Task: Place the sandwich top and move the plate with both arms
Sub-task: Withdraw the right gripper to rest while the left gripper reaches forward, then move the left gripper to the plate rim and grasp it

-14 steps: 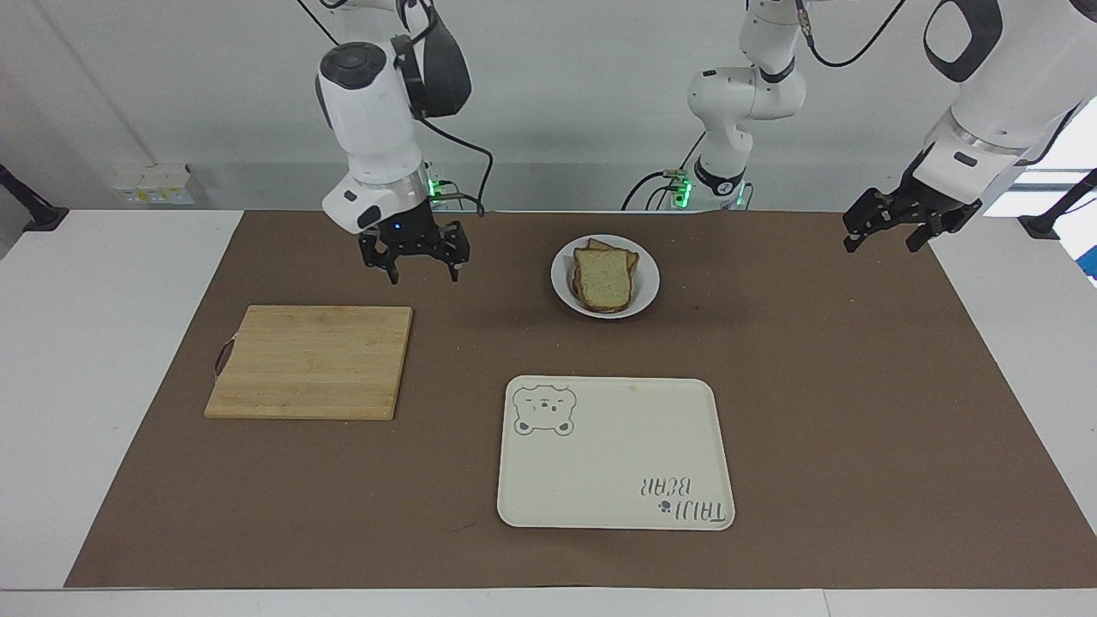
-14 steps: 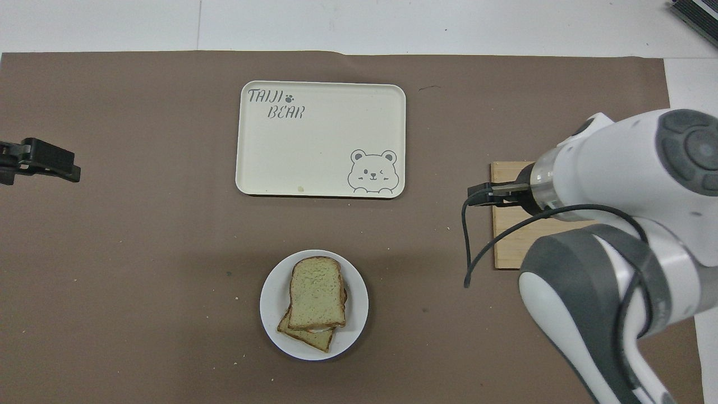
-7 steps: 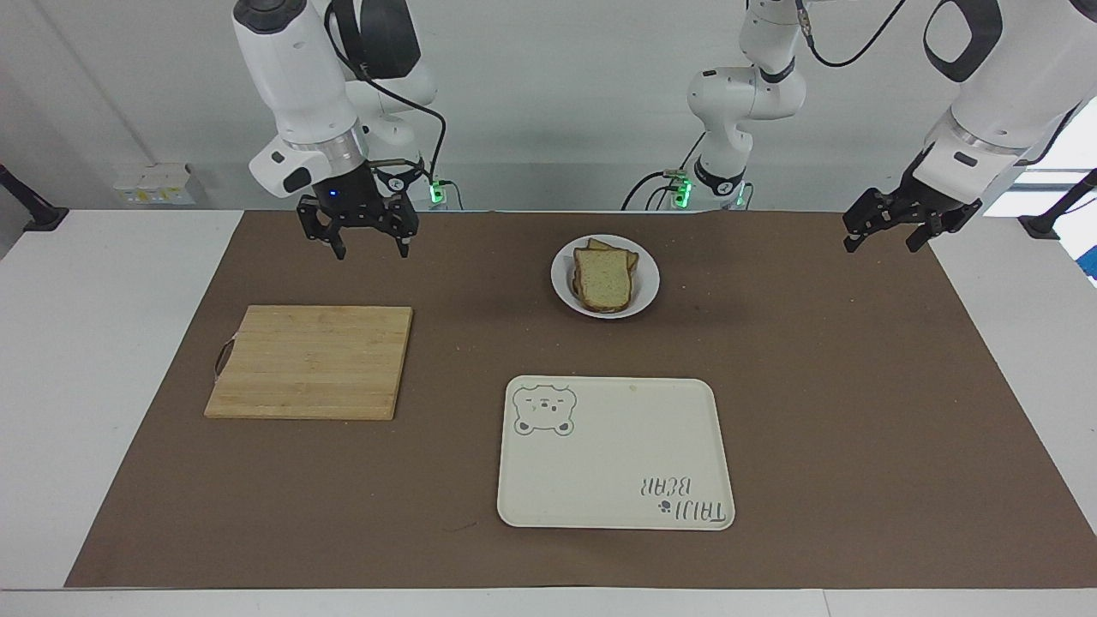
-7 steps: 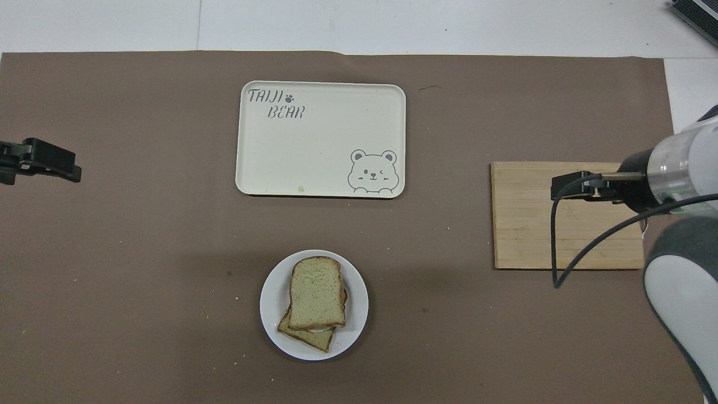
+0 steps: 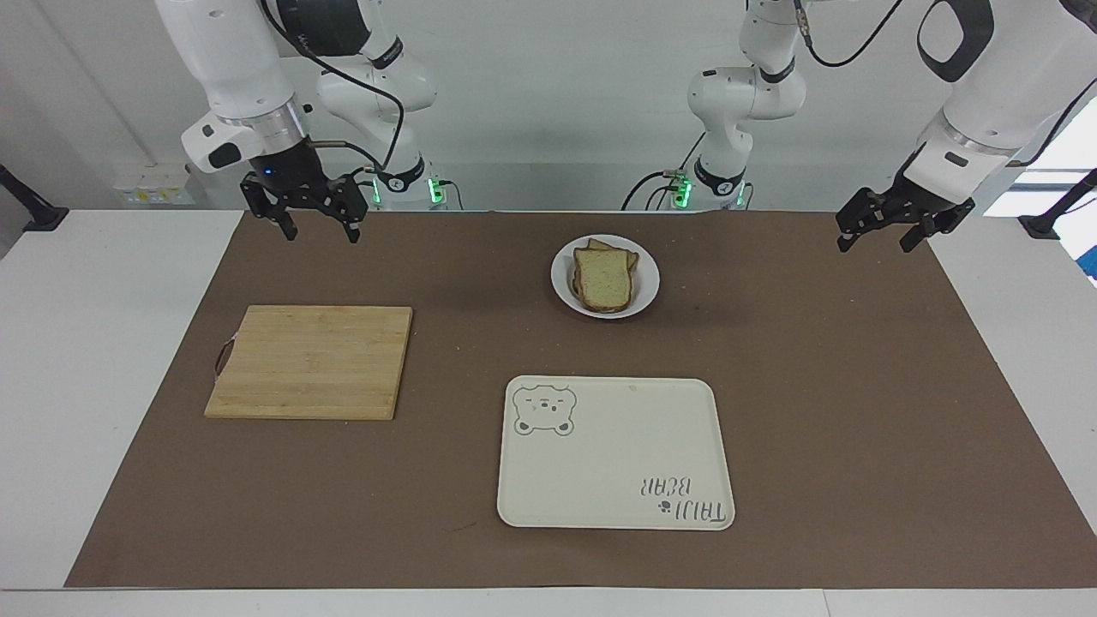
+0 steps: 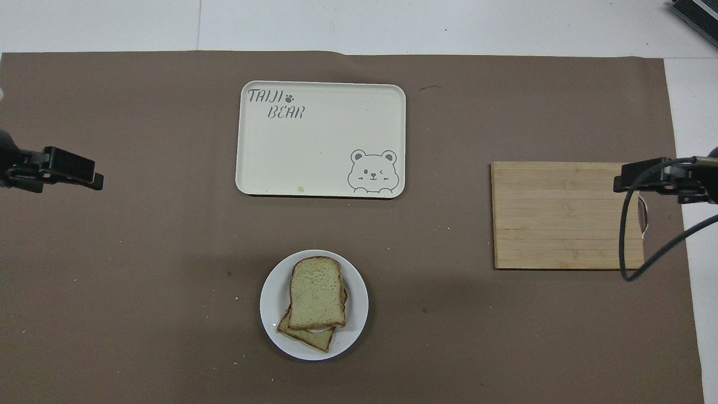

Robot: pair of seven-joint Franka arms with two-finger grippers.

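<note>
A small white plate sits on the brown mat, nearer to the robots than the tray. The sandwich top, a pale slice with brown crust, lies on the plate over a lower slice, slightly skewed. My right gripper hangs open and empty in the air over the handle end of the cutting board. My left gripper hangs open and empty over the mat at the left arm's end of the table. Neither touches the plate.
A cream rectangular tray with a bear drawing lies farther from the robots than the plate. A wooden cutting board lies toward the right arm's end. The brown mat covers most of the white table.
My right arm has risen and swung away from the plate toward its own end of the table, uncovering the cutting board. My left gripper has shifted slightly inward. Plate and bread have not moved.
</note>
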